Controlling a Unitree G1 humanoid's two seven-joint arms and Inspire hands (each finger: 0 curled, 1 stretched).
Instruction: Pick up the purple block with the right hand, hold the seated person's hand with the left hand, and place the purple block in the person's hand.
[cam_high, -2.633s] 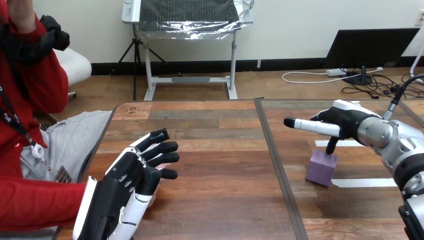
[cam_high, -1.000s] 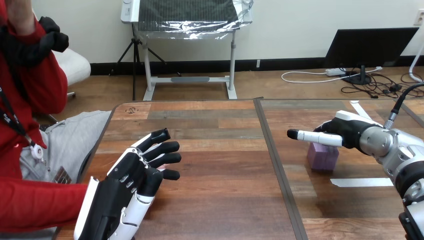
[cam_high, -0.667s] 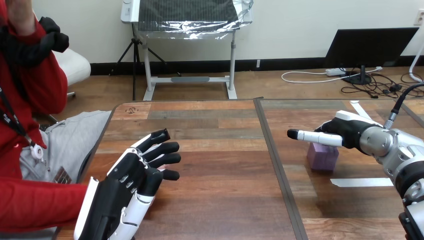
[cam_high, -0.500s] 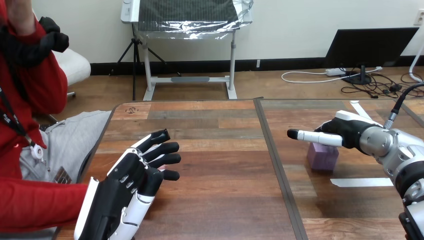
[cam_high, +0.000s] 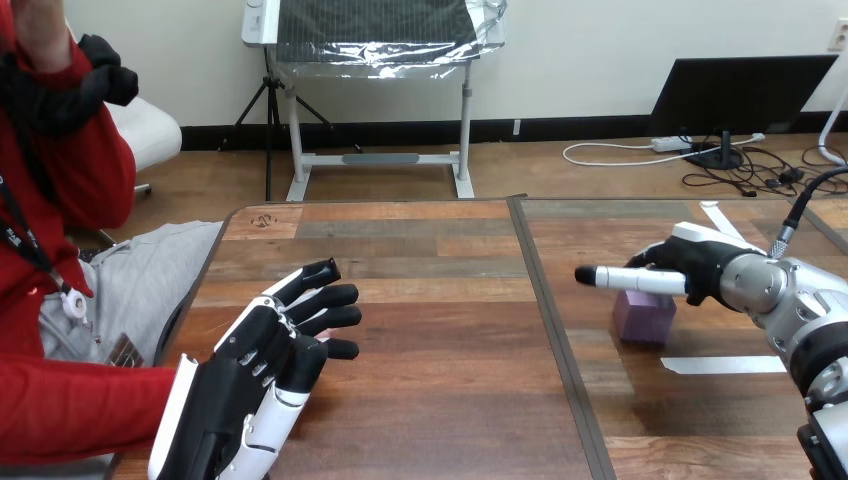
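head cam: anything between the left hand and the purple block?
No object. In the head view, the stretch from the left hand to the purple block is bare wooden table, crossed only by the table's dark seam.

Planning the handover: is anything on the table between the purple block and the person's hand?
Nothing visible does: bare table lies between the purple block, under the right hand, and the person's hand by the left hand.

The purple block is a pale lilac cube, standing upright on the right half of the table. Its top is covered by the right hand, and it seems to rest on the wood.
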